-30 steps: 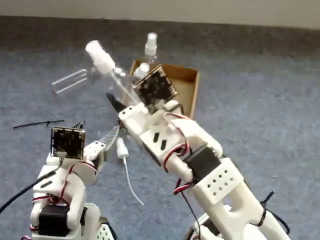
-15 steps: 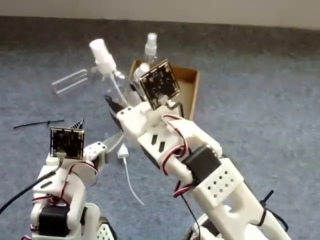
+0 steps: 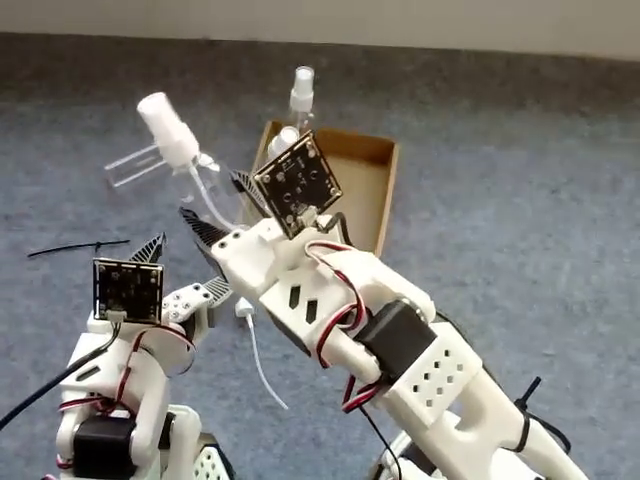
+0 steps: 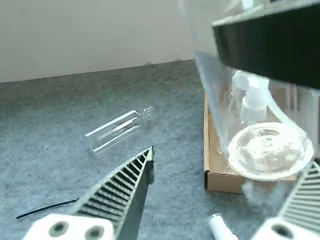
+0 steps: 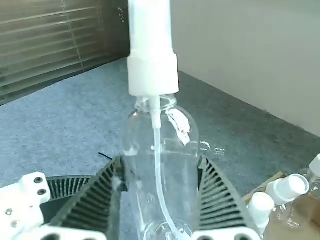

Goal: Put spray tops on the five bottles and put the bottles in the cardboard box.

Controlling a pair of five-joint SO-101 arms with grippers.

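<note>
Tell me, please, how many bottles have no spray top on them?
1: the bare bottle lies on its side on the carpet, left of the cardboard box. The right gripper holds a capped bottle; the arm may hide others near the box.

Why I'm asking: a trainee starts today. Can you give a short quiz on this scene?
1. True or false: the right gripper is shut on a bottle whose spray top is on.
2. Fill in: the left gripper is ___ (open or shut).
3. Where is the topless bottle? A in the right gripper; B lying on the carpet; C in the left gripper.
Key: 1 true; 2 open; 3 B.
</note>
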